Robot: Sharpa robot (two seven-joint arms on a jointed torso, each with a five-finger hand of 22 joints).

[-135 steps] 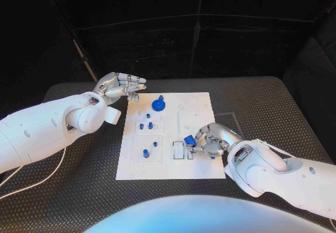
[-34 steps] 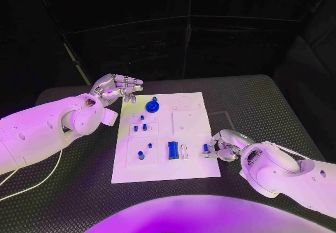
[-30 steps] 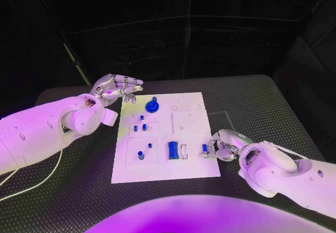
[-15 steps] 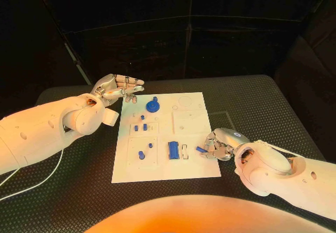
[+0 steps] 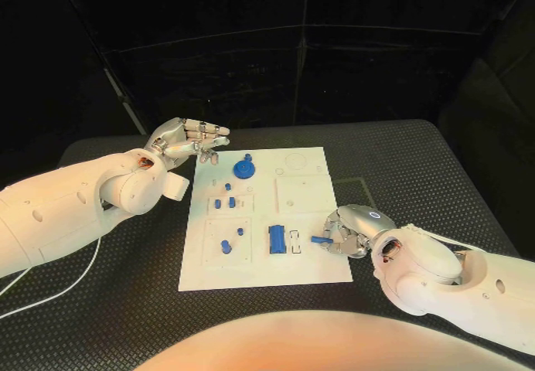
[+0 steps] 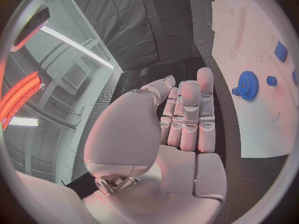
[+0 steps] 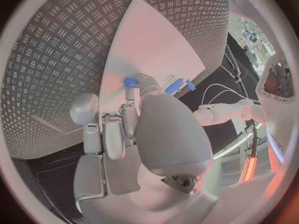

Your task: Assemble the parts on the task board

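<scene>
- Right hand (image 5: 349, 232) sits at the task board's (image 5: 318, 267) right edge, at about four o'clock from the board's centre, fingers pinching a small blue peg (image 5: 319, 240) over the white surface. The right wrist view shows the same peg (image 7: 131, 82) at my fingertips.
- Left hand (image 5: 187, 139) hovers off the board's far left corner, at about eleven o'clock, fingers extended; it holds nothing.
- Seated or lying on the board: a blue gear (image 5: 245, 167) at twelve o'clock, two short blocks (image 5: 224, 202) in the upper left panel, a small pin (image 5: 240, 231) and a rounded piece (image 5: 225, 246) in the lower left panel, and a long blue bar (image 5: 275, 239) just below centre.
- Beside the bar, a narrow white slot (image 5: 295, 239) looks unfilled. Circular recesses (image 5: 297, 163) at one o'clock also appear vacant.
- Judgement: assembly is roughly midway. Several parts look placed; the peg in my right hand is not yet inserted, and I cannot confirm which of the placed parts are fully seated.
</scene>
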